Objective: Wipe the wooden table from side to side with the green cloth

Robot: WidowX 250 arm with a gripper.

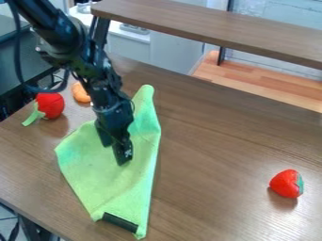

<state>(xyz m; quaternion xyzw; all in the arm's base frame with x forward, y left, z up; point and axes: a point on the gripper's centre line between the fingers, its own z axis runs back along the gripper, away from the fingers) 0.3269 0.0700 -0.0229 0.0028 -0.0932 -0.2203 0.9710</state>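
The black gripper [116,154] hung over the middle of a light green cloth [97,164], pointing down toward the fabric. Whether its jaws stood apart or together could not be told from this angle, nor whether they touched the cloth. The arm [94,70] came in from the upper left, with a dark cable [17,52] looping beside it.

The cloth lay on the brown wooden tabletop [213,155], left of the middle of the view. It spread widest beneath and to the left of the gripper, and drew in to a narrow, rounded tip at its upper end, just right of the arm. Its lower end was narrow too, and a black strip [119,222] ran along part of that edge.

Left of the arm rested a red, rounded toy [50,104], apparently a pepper, its green stem [32,116] pointing down and to the left. An orange-brown, rounded piece [80,92] sat near it, partly behind the arm. Well apart from these, at the right, lay a red strawberry-like toy [286,183] with green at its right side. A raised wooden shelf [213,28] crossed the top of the view.
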